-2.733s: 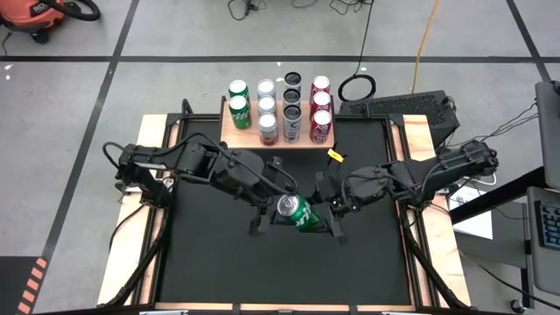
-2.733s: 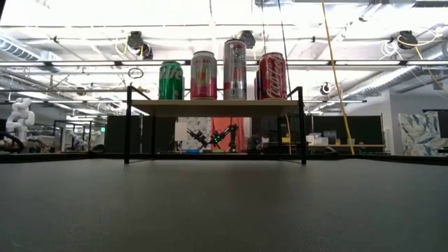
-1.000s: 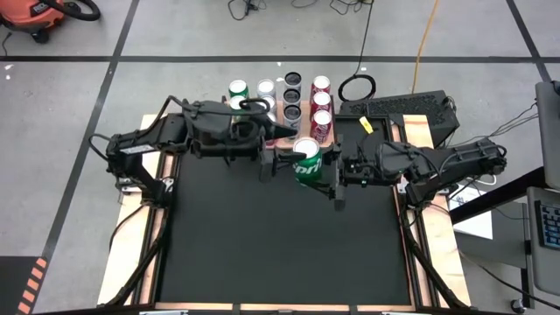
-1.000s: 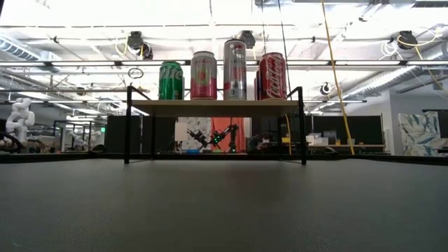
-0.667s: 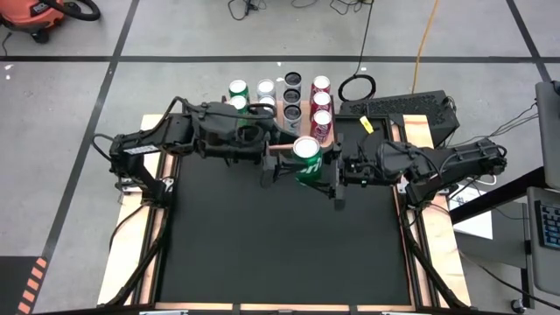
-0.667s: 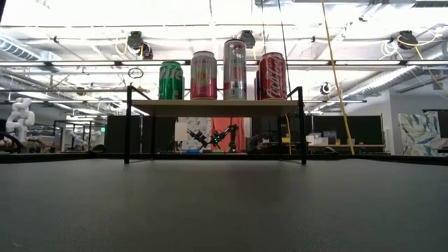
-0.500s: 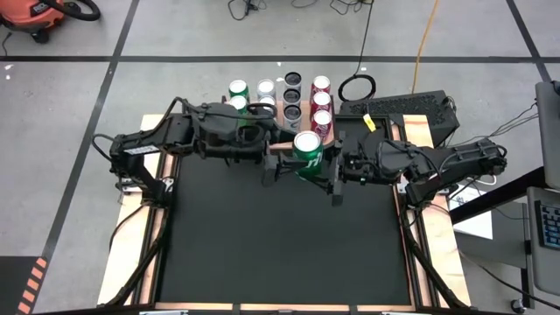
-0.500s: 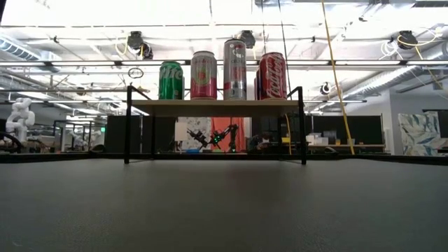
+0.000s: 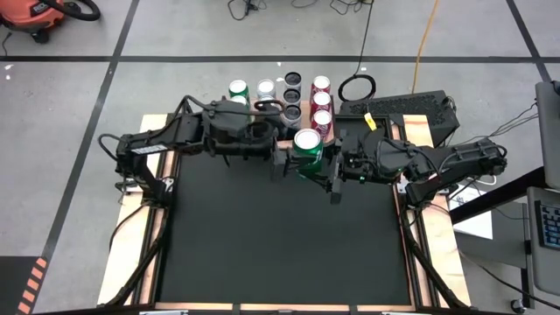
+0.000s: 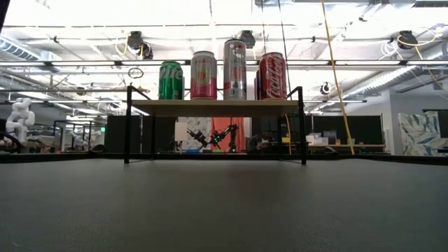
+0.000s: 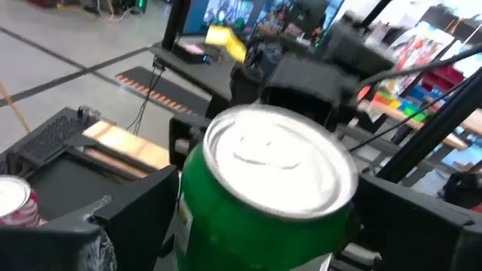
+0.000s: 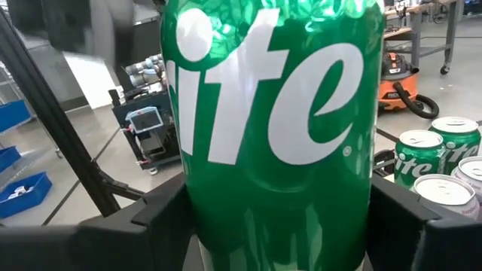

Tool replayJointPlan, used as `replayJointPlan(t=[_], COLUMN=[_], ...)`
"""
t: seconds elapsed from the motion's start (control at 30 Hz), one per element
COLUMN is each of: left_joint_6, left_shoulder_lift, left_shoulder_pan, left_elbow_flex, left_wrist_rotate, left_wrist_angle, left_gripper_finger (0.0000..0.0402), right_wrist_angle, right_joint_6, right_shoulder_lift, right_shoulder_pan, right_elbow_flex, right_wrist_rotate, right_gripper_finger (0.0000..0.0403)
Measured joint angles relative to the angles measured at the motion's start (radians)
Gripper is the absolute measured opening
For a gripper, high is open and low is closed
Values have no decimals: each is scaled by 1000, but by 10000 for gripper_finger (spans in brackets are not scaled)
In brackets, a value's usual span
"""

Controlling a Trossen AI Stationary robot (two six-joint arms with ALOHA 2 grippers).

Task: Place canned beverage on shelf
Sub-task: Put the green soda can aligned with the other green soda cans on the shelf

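A green canned beverage (image 9: 307, 143) stands upright in the air just in front of the shelf (image 10: 213, 107), a light wooden plank on thin black legs at the table's far edge. My right gripper (image 9: 322, 163) reaches in from the right and is shut on the can (image 12: 275, 128). My left gripper (image 9: 284, 158) comes from the left. It is open, with its fingers close on either side of the can's upper part (image 11: 279, 173). Neither gripper nor the held can appears in the low view. My right gripper pinches the can's round side wall (image 12: 203, 218) between its two fingers (image 12: 151, 226), below the silver top. The fingers come level from the table's right side. The can sits upright in the hold, lifted clear of the table.
Rows of cans fill the shelf: green (image 9: 238, 88), white (image 9: 266, 88), dark (image 9: 292, 81) and red (image 9: 320, 85). A dark keyboard-like unit (image 9: 411, 107) lies at the far right. The black tabletop (image 9: 280, 245) spreads toward the near edge between wooden side rails.
The green can has tipped from a slant to upright, and its top has shifted a little toward the shelf. My left gripper has moved toward the table's right edge, closer around the can, still open. My right gripper has moved toward the shelf, still shut on the can.
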Motion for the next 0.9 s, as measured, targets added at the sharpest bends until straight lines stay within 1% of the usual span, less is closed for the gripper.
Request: replayJointPlan(t=[0.63, 0.73, 0.9], left_joint_6=[-28, -28, -25], left_shoulder_lift=[-2, -2, -2], left_shoulder_pan=[2, 2, 2], left_elbow_flex=[0, 0, 0], left_wrist_rotate=[17, 17, 18], left_wrist_angle=[-3, -3, -5], left_gripper_finger=[394, 379, 334], right_wrist_angle=[-9, -10, -9], right_joint_6=[-1, -1, 0], right_shoulder_lift=[0, 0, 0], right_shoulder_pan=[0, 0, 1], right_elbow_flex=[0, 0, 0], right_wrist_rotate=[-1, -1, -4], right_gripper_finger=[274, 274, 274])
